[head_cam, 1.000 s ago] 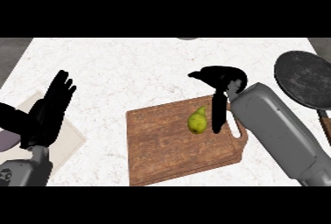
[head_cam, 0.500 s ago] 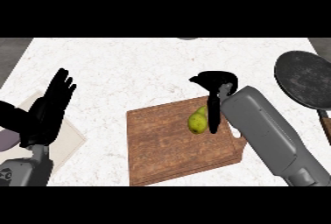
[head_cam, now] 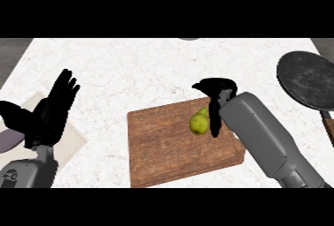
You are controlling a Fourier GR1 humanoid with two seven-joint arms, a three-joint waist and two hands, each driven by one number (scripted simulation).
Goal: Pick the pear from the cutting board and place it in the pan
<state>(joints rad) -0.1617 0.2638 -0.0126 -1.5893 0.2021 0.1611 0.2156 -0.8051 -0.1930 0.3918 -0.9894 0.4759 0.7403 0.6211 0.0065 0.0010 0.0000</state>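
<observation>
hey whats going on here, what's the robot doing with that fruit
The robot's right hand is down over the brown wooden cutting board, right beside the small yellow-green pear. Whether it has hold of the pear yet cannot be told. The pear lies on the board, not lifted. The round dark pan it is meant for sits off to the right on the white counter, with nothing in it. The left hand rests open at the left, fingers up.

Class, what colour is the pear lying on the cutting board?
The pear is yellow-green, shown in the head view.
</observation>
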